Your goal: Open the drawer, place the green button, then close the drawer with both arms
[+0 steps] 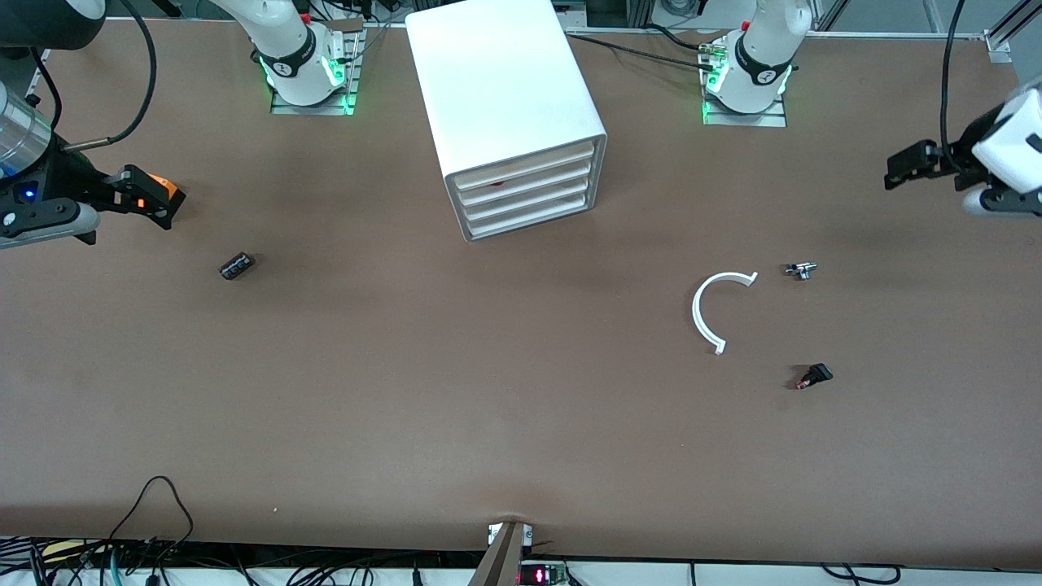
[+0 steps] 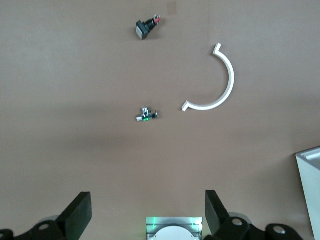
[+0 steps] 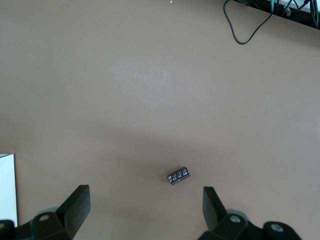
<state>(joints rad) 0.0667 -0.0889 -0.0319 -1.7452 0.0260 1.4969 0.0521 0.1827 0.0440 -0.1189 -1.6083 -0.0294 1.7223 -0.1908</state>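
The white drawer cabinet (image 1: pixel 521 122) stands at the back middle, its drawers (image 1: pixel 525 195) all shut; its corner shows in the left wrist view (image 2: pixel 311 175). The button (image 1: pixel 801 269), small with a green spot, lies on the table toward the left arm's end, also in the left wrist view (image 2: pixel 145 115). My left gripper (image 1: pixel 895 172) hangs open and empty over the table's left-arm end, also in its wrist view (image 2: pixel 147 200). My right gripper (image 1: pixel 155 199) is open and empty over the other end, also in its wrist view (image 3: pixel 146 192).
A white half-ring (image 1: pixel 716 309) lies beside the button. A black switch with a red tip (image 1: pixel 813 376) lies nearer the camera. A black ribbed cylinder (image 1: pixel 237 266) lies near the right gripper. An orange piece (image 1: pixel 167 189) shows at the right gripper's fingers.
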